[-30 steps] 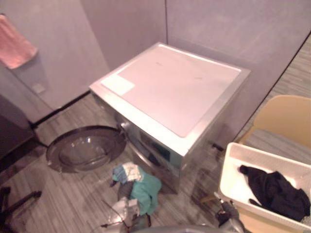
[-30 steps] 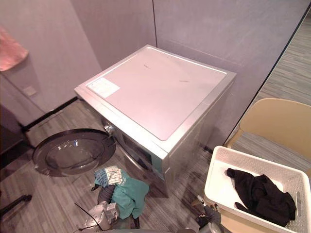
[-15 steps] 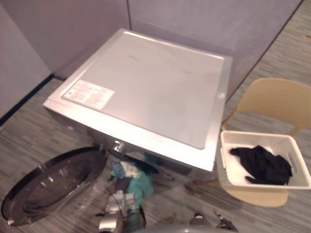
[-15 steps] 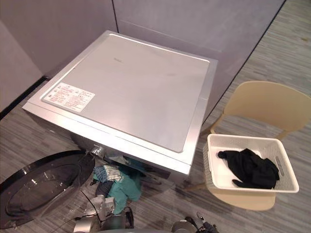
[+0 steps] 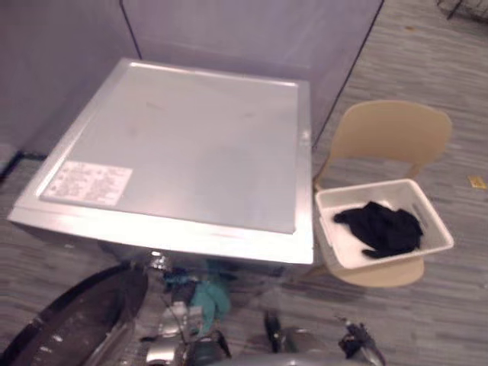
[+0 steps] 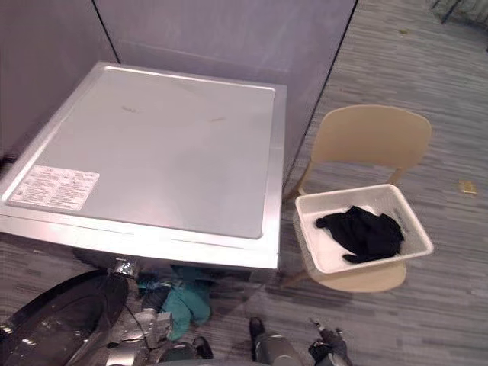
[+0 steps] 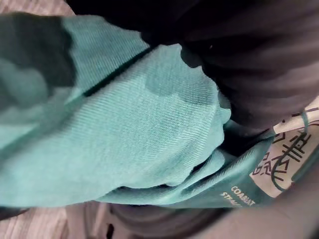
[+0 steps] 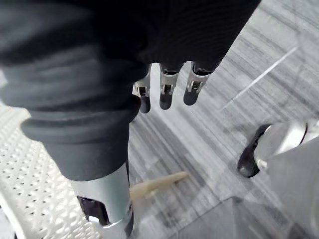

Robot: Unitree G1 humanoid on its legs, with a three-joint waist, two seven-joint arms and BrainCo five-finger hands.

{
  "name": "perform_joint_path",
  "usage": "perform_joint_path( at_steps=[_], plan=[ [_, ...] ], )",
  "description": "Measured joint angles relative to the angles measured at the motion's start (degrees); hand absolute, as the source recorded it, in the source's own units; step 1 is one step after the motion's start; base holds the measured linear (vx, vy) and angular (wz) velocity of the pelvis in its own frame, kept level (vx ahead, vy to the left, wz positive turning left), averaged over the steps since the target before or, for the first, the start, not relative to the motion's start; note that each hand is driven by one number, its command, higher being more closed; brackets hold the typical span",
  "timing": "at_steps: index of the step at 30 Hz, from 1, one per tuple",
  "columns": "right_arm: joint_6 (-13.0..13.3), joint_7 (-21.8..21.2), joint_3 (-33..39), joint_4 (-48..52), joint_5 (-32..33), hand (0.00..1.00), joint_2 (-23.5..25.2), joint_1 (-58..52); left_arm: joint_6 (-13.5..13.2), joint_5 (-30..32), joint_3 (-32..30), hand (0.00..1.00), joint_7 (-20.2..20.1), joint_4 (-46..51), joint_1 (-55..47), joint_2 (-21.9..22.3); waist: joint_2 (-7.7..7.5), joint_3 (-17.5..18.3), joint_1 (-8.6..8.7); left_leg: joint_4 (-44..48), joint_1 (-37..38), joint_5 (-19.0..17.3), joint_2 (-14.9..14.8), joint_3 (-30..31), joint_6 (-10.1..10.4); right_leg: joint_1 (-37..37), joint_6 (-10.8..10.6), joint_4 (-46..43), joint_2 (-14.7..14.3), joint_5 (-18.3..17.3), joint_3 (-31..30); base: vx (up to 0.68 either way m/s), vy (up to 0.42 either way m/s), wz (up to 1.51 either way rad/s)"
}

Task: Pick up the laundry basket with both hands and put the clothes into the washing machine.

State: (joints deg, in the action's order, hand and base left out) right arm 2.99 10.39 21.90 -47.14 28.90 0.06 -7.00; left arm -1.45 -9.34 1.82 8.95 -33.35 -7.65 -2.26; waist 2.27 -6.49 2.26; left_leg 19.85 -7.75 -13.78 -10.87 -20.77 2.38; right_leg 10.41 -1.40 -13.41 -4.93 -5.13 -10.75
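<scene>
Basket (image 5: 329,229) sits on the chair (image 5: 389,130) right of the washing machine (image 5: 183,145); right hand (image 8: 167,92) hangs slack and empty just beside it. Left hand (image 7: 259,64) is in teal cloth (image 7: 124,129), grip unreadable.

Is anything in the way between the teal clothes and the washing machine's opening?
Nothing visible does. The teal clothes hang right at the washing machine's front, its door swung open beside them; the opening itself is hidden.

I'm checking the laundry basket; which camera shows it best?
The right eye view: the laundry basket sits whole on the chair. The left eye view matches; the right wrist view catches its perforated wall.
</scene>
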Motion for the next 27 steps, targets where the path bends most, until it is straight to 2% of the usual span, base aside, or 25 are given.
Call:
perform_joint_path(
  at_steps=[1,4,5,6,8,9,10,12,14,16,17,19,21,23,24,25,27],
  plan=[
    [0.1,-0.4,0.0,1.4,0.1,0.00,0.1,0.0,0.0,0.0,0.0,1.00,0.0,0.0,-0.4,0.7,0.55,-0.4,-0.06,-1.3,1.8,0.6,0.1,0.7,0.9,-1.5,0.0,0.2,0.0,0.0,1.2,0.15,-0.102,0.37],
    [0.5,-0.5,0.1,4.8,0.2,0.00,1.0,0.0,0.0,0.0,0.3,1.00,-0.1,0.4,-1.4,1.1,0.31,-0.6,-0.16,-2.9,4.0,2.8,1.0,2.0,0.9,-4.0,0.6,0.2,0.4,-0.5,2.5,0.09,-0.074,0.42],
    [0.6,-0.5,0.0,7.0,0.2,0.00,1.6,-0.2,0.0,0.1,0.3,1.00,-0.2,1.7,-1.9,1.4,-0.15,-0.9,-0.31,0.4,2.9,2.8,0.9,2.5,0.8,-4.8,1.7,0.0,1.2,-1.9,3.1,0.03,-0.093,0.40],
    [0.6,-0.5,-0.1,8.0,0.3,0.00,1.8,-0.3,0.0,0.1,0.2,1.00,-0.2,2.4,-2.3,1.6,-0.29,-1.2,-0.36,3.2,1.9,2.8,0.9,2.9,0.9,-5.3,1.8,-0.2,1.7,-2.6,3.4,0.00,-0.075,0.47],
    [0.7,-0.5,-1.1,10.8,0.3,0.00,1.8,-1.3,0.0,0.6,0.2,1.00,-0.3,4.5,-2.9,3.3,0.25,-2.4,-0.32,14.9,-2.2,4.2,-0.6,3.3,1.7,-7.3,2.1,-1.5,2.8,-4.3,5.3,-0.04,-0.011,0.51],
    [0.7,-0.5,-2.5,12.2,0.3,0.00,2.2,-2.5,0.0,0.8,0.3,1.00,-0.3,5.1,-3.1,4.1,-0.45,-2.8,-0.48,19.3,-4.1,5.9,-0.9,2.7,1.5,-7.8,2.3,-2.5,4.2,-5.6,6.0,-0.07,0.055,0.49],
    [0.7,-0.4,-3.3,13.5,0.4,0.00,2.3,-3.6,0.0,1.0,0.5,1.00,-0.4,6.4,-4.0,4.8,-0.25,-2.9,-0.85,20.1,-4.5,5.5,-1.3,0.9,0.7,-7.8,2.1,-3.5,5.2,-6.7,6.3,-0.06,0.078,0.35],
    [0.6,-0.5,-5.0,15.3,0.4,0.00,1.8,-4.7,0.0,1.0,0.7,1.00,-1.1,8.5,-5.0,5.2,0.71,-2.7,-0.92,15.7,-4.1,6.1,-2.0,-0.3,-0.4,-6.7,1.8,-5.1,5.9,-8.6,5.7,-0.02,0.157,-0.03],
    [0.5,-0.5,-6.0,15.6,0.2,0.00,2.0,-4.8,0.0,1.1,0.6,1.00,-1.2,10.2,-5.0,5.1,0.14,-2.5,-1.66,13.0,-3.6,5.7,0.3,0.5,-1.0,-4.1,0.7,-6.8,7.4,-9.3,3.8,0.04,0.225,-0.34],
    [0.3,-0.5,-7.1,16.5,-0.4,0.00,2.0,-4.9,0.0,1.1,0.4,1.00,-1.1,11.7,-5.0,5.4,-0.49,-2.9,-1.77,13.2,-4.4,5.7,3.3,3.9,-1.1,-2.3,-0.3,-8.2,8.8,-9.8,1.7,0.09,0.224,-0.47],
    [-0.1,-0.6,-8.9,17.1,-2.0,0.00,3.6,-5.0,0.0,1.0,0.4,1.00,-0.7,12.9,-5.2,5.2,-2.23,-4.0,-1.72,14.8,-4.5,4.7,4.9,4.4,-2.5,-1.0,-2.2,-10.9,9.8,-10.3,-0.3,0.09,0.272,-0.47],
    [-0.2,-0.5,-9.5,17.4,-2.2,0.00,3.5,-5.2,-0.1,0.8,0.5,1.00,0.1,13.9,-5.3,5.3,-2.13,-4.2,-1.60,15.5,-4.6,1.8,4.8,3.4,-2.5,0.7,-3.2,-13.2,9.7,-11.2,-0.7,0.04,0.204,-0.36],
    [-0.1,-0.5,-10.1,19.9,-1.9,0.00,3.4,-4.9,-0.3,0.1,0.8,1.00,0.1,16.8,-5.1,5.2,-1.40,-5.5,-1.59,18.3,-7.6,-2.6,4.0,3.2,-3.0,6.0,-3.9,-19.4,8.6,-12.4,-1.2,-0.01,0.108,-0.26],
    [0.3,-0.4,-10.6,21.3,-1.2,0.00,3.4,-4.4,-0.9,-0.3,1.0,1.00,0.4,18.5,-4.6,4.9,-1.88,-7.1,-1.60,20.7,-10.3,-3.8,4.0,2.7,-3.3,10.0,-4.5,-24.0,8.7,-13.4,-1.8,-0.10,0.077,-0.13],
    [0.6,-0.4,-11.3,21.9,-0.6,0.00,3.3,-4.3,-1.4,-0.3,1.1,1.00,0.8,19.9,-4.7,4.8,-2.07,-7.4,-1.55,21.5,-11.5,-6.1,4.0,2.0,-3.4,12.6,-4.9,-26.7,8.6,-14.7,-2.0,-0.15,0.082,-0.17],
    [0.6,-0.4,-12.0,21.9,0.0,0.00,3.0,-4.0,-1.7,-0.3,1.4,1.00,1.2,20.3,-4.4,4.9,-1.27,-7.9,-1.58,21.3,-11.9,-10.9,3.7,2.2,-3.3,14.6,-5.2,-28.9,7.9,-16.3,-2.0,-0.11,0.078,-0.14],
    [0.6,-0.2,-13.6,21.7,0.4,0.00,2.7,-3.3,-1.6,-0.3,1.8,1.00,1.4,20.2,-2.6,4.4,-1.97,-10.0,-1.59,23.8,-13.9,-12.1,3.7,1.3,-3.5,17.4,-5.7,-32.4,7.7,-17.2,-3.0,-0.12,0.043,-0.10]
  ],
)
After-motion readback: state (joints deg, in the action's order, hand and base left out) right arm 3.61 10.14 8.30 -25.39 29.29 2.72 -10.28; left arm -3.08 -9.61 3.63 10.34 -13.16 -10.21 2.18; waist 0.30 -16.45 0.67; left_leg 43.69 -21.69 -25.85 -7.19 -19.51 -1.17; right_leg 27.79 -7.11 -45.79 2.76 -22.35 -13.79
